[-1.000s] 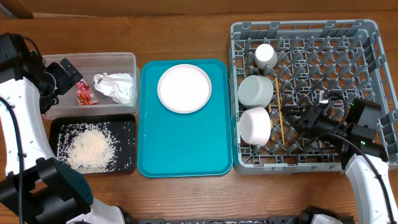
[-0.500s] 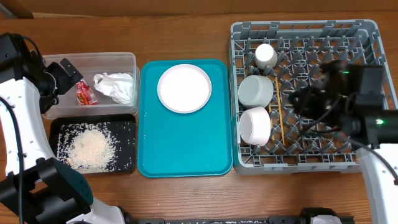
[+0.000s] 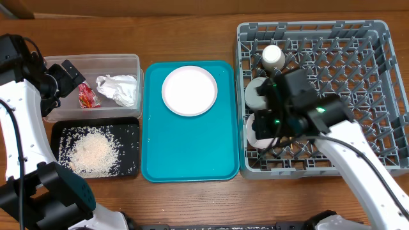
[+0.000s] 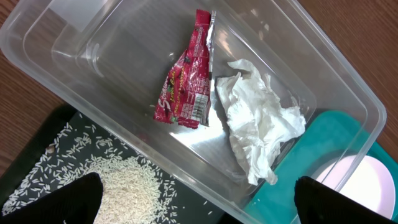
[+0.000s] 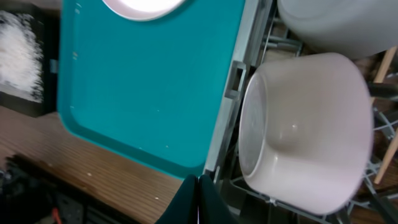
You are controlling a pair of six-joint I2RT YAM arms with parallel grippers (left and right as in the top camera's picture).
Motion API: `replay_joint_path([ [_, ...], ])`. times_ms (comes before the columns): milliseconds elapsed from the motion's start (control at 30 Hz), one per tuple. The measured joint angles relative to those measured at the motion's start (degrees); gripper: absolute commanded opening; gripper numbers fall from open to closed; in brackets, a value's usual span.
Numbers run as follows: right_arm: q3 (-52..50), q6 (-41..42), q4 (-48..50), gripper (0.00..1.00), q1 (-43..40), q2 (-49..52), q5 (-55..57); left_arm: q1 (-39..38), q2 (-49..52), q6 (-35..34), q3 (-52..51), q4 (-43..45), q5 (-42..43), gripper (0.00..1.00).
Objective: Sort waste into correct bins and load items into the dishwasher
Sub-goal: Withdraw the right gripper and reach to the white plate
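A: How does the left pincer [image 4: 208, 200] stand?
B: Spread wide, gripping nothing, above the clear tub [image 3: 96, 61]. Inside lie the red wrapper [image 4: 185, 87] and the white napkin [image 4: 258, 127], side by side.
A: And the rice [image 3: 92, 152]?
B: Heaped in the black tray [image 3: 132, 166], just beside the tub on the worktop [image 3: 192, 25].
A: The right pincer [image 5: 199, 194]?
B: Closed tight and empty, over the left edge of the grey rack [image 3: 377, 76], near a tilted whitish bowl [image 5: 305, 130]. A second bowl [image 5: 336, 25] sits beyond it, and the cup [image 3: 273, 56] further back.
A: The white plate [image 3: 189, 90]?
B: On the teal tray [image 3: 192, 147], between tub and rack.
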Motion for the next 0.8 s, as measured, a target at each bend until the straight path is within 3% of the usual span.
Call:
replay_joint_path([
  [467, 0.0, 8.6, -4.1, 0.04, 0.4, 6.2, 21.9, 0.0, 0.0, 0.0, 0.0, 0.0, 0.0, 1.00],
  [633, 1.9, 9.2, -3.3, 0.04, 0.4, 6.2, 23.3, 0.0, 0.0, 0.0, 0.0, 0.0, 0.0, 1.00],
  [800, 7.2, 8.1, 1.4, 0.06, 0.4, 6.2, 16.7, 0.0, 0.0, 0.0, 0.0, 0.0, 0.0, 1.00],
])
